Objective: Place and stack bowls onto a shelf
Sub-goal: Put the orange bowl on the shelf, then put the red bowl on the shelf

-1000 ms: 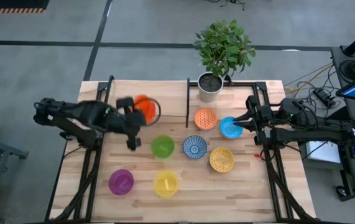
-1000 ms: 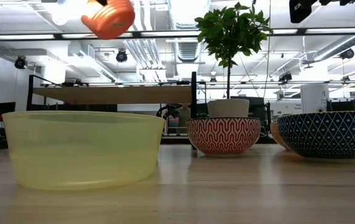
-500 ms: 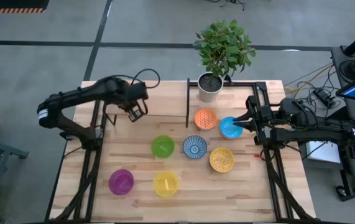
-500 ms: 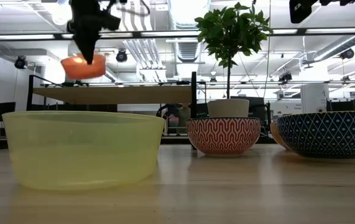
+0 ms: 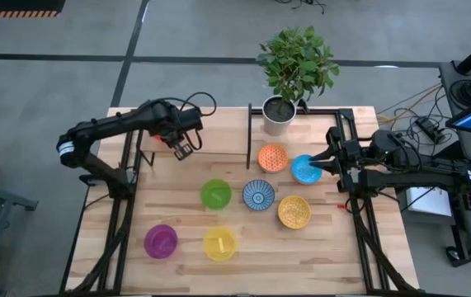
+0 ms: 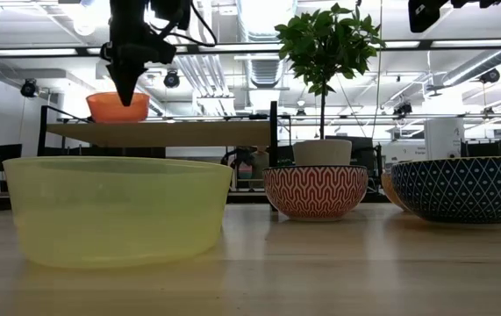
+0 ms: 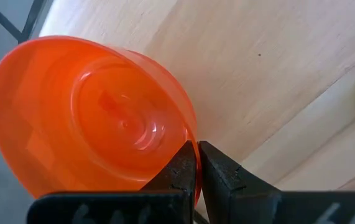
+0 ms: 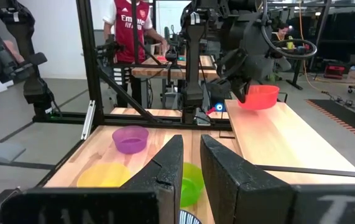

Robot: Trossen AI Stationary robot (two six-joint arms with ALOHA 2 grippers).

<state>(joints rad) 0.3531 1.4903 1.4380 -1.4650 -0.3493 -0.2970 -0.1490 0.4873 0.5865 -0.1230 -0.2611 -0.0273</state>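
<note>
Left tool (image 7: 196,163): fingers clamped on the rim of the red-orange bowl (image 7: 90,118), which sits upright on the shelf (image 6: 158,132), near the shelf's left end in the low view. Right tool (image 8: 191,163): fingers slightly apart, holding nothing, hovering at the surface's (image 5: 342,247) right edge beside the light blue bowl (image 5: 304,170).

Wooden table (image 5: 243,239) carries seven bowls: green bowl (image 5: 216,194), purple bowl (image 5: 161,241), yellow bowl (image 5: 219,243), blue patterned bowl (image 5: 258,195), speckled yellow bowl (image 5: 294,212), orange patterned bowl (image 5: 273,157), light blue bowl (image 5: 305,169). Plant pot (image 5: 278,115) at back edge. Raised shelf (image 6: 189,132) holds red-orange bowl (image 6: 118,107).
</note>
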